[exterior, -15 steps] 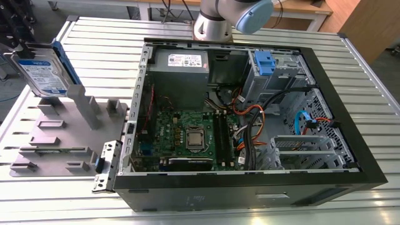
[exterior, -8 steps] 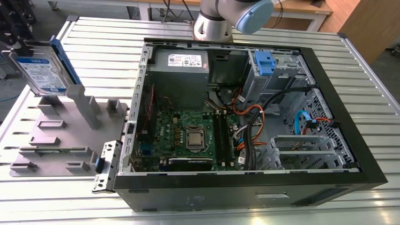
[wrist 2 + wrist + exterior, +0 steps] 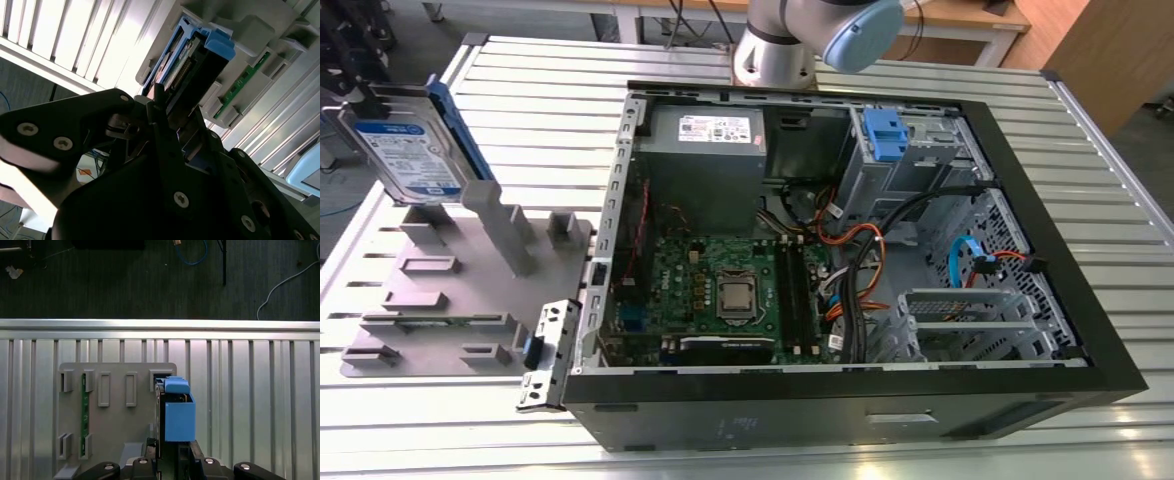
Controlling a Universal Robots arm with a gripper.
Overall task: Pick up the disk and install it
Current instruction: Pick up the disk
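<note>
One disk (image 3: 407, 150) is seen at the exterior view's far left, stood on end at a grey rack (image 3: 440, 300) and leaned against a post (image 3: 500, 225), label outward. Whether it is seated in the rack or barely lifted clear of it cannot be told.

In both wrist views the gripper (image 3: 180, 117) (image 3: 175, 462) is placed about the end of the disk (image 3: 197, 75) (image 3: 177, 415) that is turned away from the rack, so that the disk, with its blue rails, is taken in between the two sides of the claw. Whether the claw is pressed on it or merely set close about it cannot be told.

To the exterior view's right, close beside the rack, the open case (image 3: 854, 410) is laid on the slatted table (image 3: 1067, 150), with a drive cage (image 3: 914, 165) at its far right corner.

The pick-up is judged to be at the grasp, or at most just made. Nothing of the carrying or the install is done: the disk is not yet near the case.
</note>
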